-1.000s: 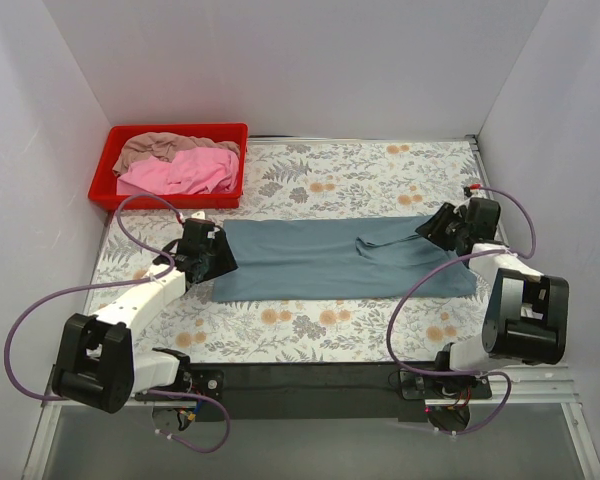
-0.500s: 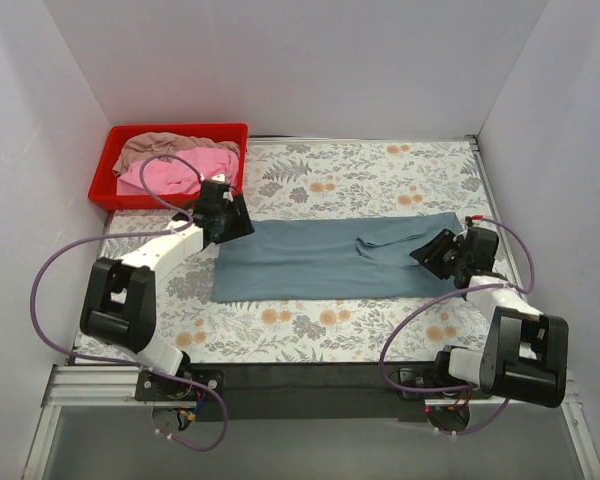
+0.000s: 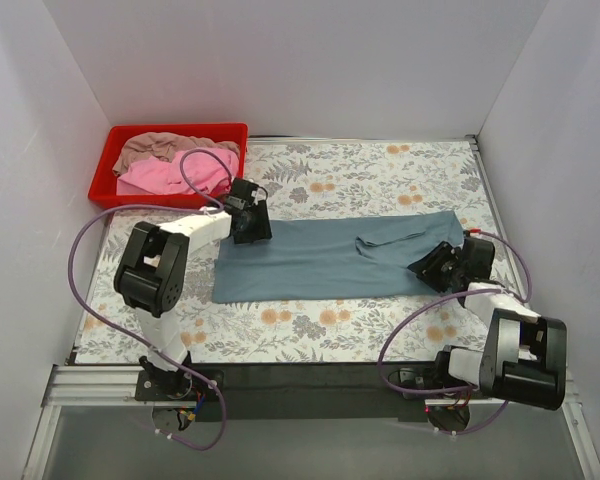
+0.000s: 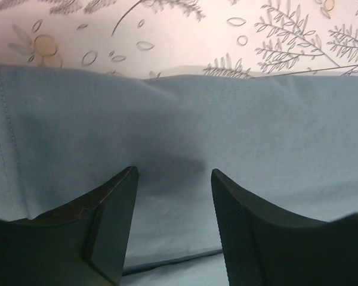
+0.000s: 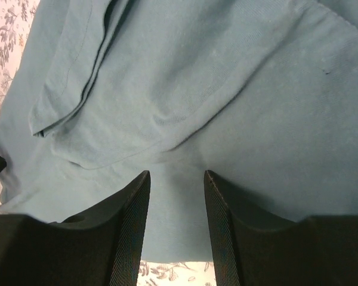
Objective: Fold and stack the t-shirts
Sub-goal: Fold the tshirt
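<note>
So the blue-grey shirt (image 3: 310, 262) is laid flat across the middle of the flowery table (image 3: 380, 170), folded into a long band running left to right. The left end is squared off pretty neatly. The right end is messier: a loose flap is doubled back on top, and the far right corner angles up toward the back. The cloth is plain, matte and soft-looking, with a few shallow creases. Up close from the left wrist you can see a stitched hem line down the left side, and the shirt's far edge lying fairly straight against the table print. From the right wrist it's layered folds, one rounded flap edge sitting on top of another layer.

The left gripper (image 3: 250, 224) is down at the far left corner of the shirt, jaws apart, nothing pinched between them, just cloth underneath. The right gripper (image 3: 432, 268) is over the near right part of the shirt, close to that flap, also spread open with bare cloth showing in the gap. I can't really tell from these angles whether the fingertips are actually pressing on the fabric or sitting just above it.

The other two are in the red tray (image 3: 180, 128) at the far left corner of the table. The pink shirt (image 3: 175, 177) is crumpled in front and the beige shirt (image 3: 150, 148) is bunched behind it.
</note>
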`<state>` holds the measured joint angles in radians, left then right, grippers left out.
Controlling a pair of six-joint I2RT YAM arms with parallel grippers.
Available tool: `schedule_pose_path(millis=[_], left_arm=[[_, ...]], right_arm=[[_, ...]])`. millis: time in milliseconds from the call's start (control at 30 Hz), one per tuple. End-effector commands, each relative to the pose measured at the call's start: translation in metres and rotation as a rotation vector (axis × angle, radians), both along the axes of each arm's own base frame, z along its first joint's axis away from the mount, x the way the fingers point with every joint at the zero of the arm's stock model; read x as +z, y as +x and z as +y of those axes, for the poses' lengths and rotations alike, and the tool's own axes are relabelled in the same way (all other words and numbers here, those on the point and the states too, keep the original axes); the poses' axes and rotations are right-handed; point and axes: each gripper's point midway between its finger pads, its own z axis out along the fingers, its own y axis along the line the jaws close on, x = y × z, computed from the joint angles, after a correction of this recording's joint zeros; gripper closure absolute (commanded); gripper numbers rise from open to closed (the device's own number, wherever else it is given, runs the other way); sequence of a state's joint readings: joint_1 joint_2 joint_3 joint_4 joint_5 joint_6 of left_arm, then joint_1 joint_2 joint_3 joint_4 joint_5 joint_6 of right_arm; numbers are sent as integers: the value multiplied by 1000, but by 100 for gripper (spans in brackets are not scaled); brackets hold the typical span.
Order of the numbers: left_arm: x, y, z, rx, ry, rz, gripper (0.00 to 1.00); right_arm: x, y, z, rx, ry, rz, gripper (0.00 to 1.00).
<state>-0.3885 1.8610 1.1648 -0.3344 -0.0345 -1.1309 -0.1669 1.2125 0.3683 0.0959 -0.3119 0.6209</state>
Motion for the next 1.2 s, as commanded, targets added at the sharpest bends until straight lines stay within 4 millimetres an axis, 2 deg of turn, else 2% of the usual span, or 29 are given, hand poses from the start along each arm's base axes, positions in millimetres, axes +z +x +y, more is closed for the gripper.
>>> schedule_pose_path(millis=[0, 67, 100, 133, 167, 200, 233, 267, 333, 367, 433, 467, 567, 667, 700, 767, 800, 867, 900, 933, 967, 1033, 1067, 1100, 1133, 1167], left_arm=[[-17, -49, 24, 56, 55, 127, 50], [-15, -69, 30, 96, 44, 160, 50], [-25, -92, 38, 109, 60, 221, 50], [-26, -104, 38, 113, 47, 253, 50], [-28, -115, 38, 136, 24, 282, 50], [-23, -127, 39, 145, 3, 290, 51], [-28, -151, 32, 125, -50, 359, 50], [-25, -161, 28, 144, -86, 378, 50], [-17, -187, 15, 112, -155, 418, 50], [-14, -194, 9, 104, -173, 429, 50], [-6, -213, -5, 88, -217, 453, 50], [-1, -221, -14, 71, -252, 476, 50], [9, -242, -40, 29, -320, 512, 50], [12, -254, -53, 23, -343, 537, 50], [11, -260, -60, -5, -341, 537, 50], [7, -266, -66, -8, -339, 561, 50], [5, -271, -69, -21, -340, 569, 49], [3, -273, -70, -25, -334, 571, 49], [9, -270, -73, -30, -342, 553, 49], [11, -262, -70, -17, -326, 514, 49], [16, -256, -70, -19, -316, 476, 49], [35, -235, -65, 3, -280, 370, 49], [41, -229, -62, 13, -262, 334, 49], [48, -225, -55, 19, -228, 300, 49], [61, -209, -52, 39, -212, 228, 49], [65, -202, -47, 54, -186, 183, 49]], right_arm=[[-18, 4, -15, -3, -82, 57, 51], [-14, 19, -20, 4, -102, 49, 51], [-23, 21, -20, 11, -101, 81, 51], [-25, 26, -20, 22, -104, 86, 51], [-11, 47, -20, 40, -96, 46, 51], [-22, 53, -19, 55, -80, 82, 51], [-20, 65, -18, 72, -68, 73, 51], [-20, 85, -13, 102, -35, 68, 51], [-17, 110, -9, 133, -11, 48, 51], [-15, 135, -1, 170, 5, 27, 51], [-17, 156, 8, 209, 17, 12, 52], [-15, 179, 20, 253, 22, -19, 52], [-12, 214, 41, 323, 41, -65, 52], [-4, 234, 52, 362, 51, -105, 52], [10, 245, 53, 373, 47, -147, 52], [26, 249, 57, 395, 55, -185, 52], [43, 251, 57, 404, 48, -222, 52], [61, 247, 60, 427, 49, -257, 52], [82, 243, 61, 436, 46, -297, 52], [81, 233, 62, 440, 50, -288, 52], [102, 226, 63, 444, 41, -325, 52], [108, 213, 64, 439, 40, -335, 52], [105, 195, 65, 429, 51, -317, 52], [103, 187, 65, 421, 59, -310, 52], [103, 182, 66, 419, 59, -322, 52], [89, 166, 66, 407, 72, -284, 53]])
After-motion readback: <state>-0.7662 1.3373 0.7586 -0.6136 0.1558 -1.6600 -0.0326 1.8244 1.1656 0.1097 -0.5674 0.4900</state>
